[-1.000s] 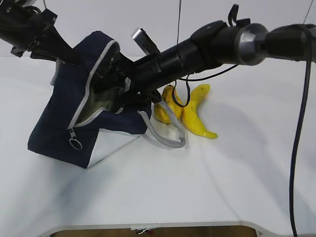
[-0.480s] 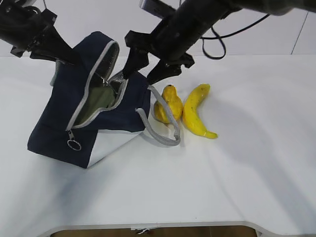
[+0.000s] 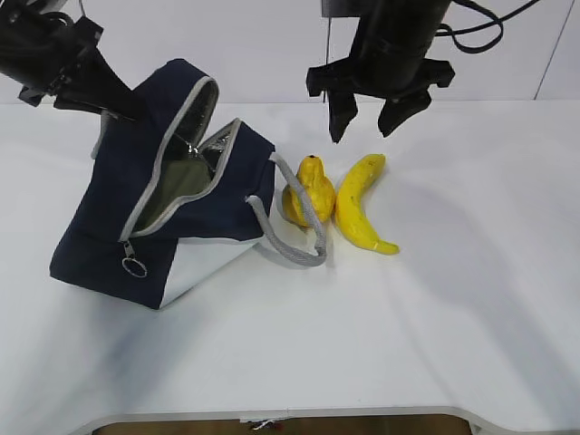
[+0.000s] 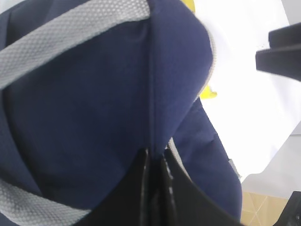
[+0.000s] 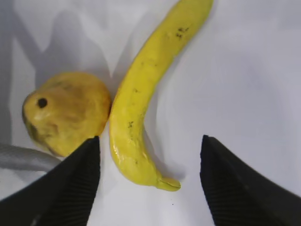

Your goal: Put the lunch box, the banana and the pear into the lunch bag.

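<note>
Hovering wide open and empty over the banana (image 5: 141, 89), risked nudging the touching pear (image 5: 66, 113) or snagging the bag's strap (image 3: 294, 237).

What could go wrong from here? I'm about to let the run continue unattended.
The banana lies against the pear, so the open right end effector closing on it may nudge the pear. The lunch bag mouth stays up only by the left end effector's pinch; a slip could close it.
</note>
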Controlling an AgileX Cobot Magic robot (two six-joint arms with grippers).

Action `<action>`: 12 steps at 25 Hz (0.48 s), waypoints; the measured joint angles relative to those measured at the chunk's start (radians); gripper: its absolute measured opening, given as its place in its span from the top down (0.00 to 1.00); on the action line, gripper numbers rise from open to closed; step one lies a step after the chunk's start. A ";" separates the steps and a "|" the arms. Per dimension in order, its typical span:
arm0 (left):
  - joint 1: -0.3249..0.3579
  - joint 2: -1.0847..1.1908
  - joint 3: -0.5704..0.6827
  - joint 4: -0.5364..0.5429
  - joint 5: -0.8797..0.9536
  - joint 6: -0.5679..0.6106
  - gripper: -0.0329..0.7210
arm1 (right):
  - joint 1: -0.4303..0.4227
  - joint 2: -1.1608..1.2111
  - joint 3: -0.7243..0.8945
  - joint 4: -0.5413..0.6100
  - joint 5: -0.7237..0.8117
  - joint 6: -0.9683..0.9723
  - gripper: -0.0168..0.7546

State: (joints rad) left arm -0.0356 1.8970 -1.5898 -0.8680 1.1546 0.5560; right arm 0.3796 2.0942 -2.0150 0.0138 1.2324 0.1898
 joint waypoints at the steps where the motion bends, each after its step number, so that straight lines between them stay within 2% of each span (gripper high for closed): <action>1: 0.000 0.000 0.000 0.000 0.000 0.000 0.96 | 0.000 0.002 0.000 -0.014 0.000 0.013 0.29; 6: 0.000 0.000 0.000 0.000 0.004 0.000 0.96 | -0.001 0.042 0.000 -0.111 0.002 0.162 0.29; 12: 0.000 0.000 0.000 0.000 0.016 0.000 0.96 | -0.001 0.097 0.000 -0.156 -0.001 0.280 0.29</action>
State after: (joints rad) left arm -0.0356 1.8970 -1.5898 -0.8680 1.1710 0.5560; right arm 0.3784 2.1913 -2.0150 -0.1424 1.2314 0.4699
